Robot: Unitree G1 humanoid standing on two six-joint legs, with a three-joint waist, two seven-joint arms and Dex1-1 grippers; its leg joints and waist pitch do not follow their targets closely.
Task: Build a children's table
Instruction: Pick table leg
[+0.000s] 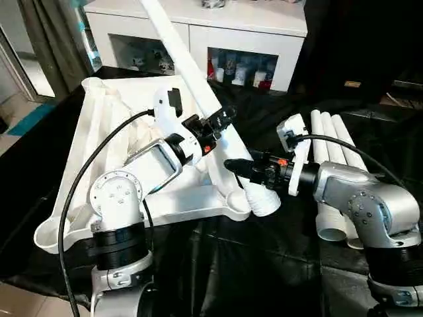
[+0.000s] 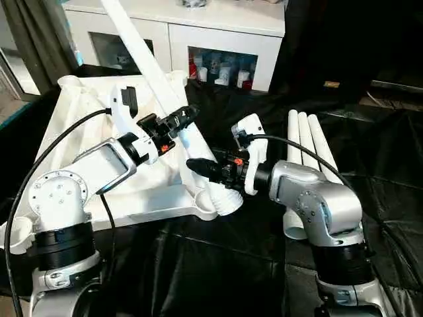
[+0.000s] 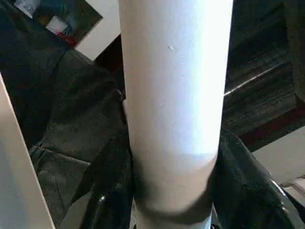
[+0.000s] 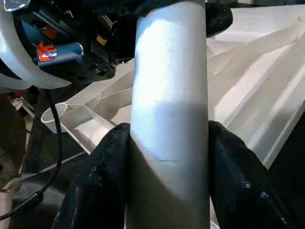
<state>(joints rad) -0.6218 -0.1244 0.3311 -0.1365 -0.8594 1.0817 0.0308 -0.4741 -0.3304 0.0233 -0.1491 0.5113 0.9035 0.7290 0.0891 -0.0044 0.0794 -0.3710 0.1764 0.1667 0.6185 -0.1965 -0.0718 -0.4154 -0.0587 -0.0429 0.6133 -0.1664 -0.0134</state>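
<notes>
Left eye view: both claws (left [image 1: 221, 120], right [image 1: 232, 165]) around leg [image 1: 192, 76] beside tabletop's [image 1: 86, 132] corner.

My silver forearms [image 1: 155, 165], round screw-dotted elbow caps, black joint collars, white wrist housings, black cable [image 1: 86, 175] looping at frame left, orange marks by black fingers [image 4: 102, 162].

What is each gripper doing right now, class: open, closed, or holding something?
Left gripper: closed around the white table leg, higher up.
Right gripper: closed on the same leg, near its lower end.
</notes>
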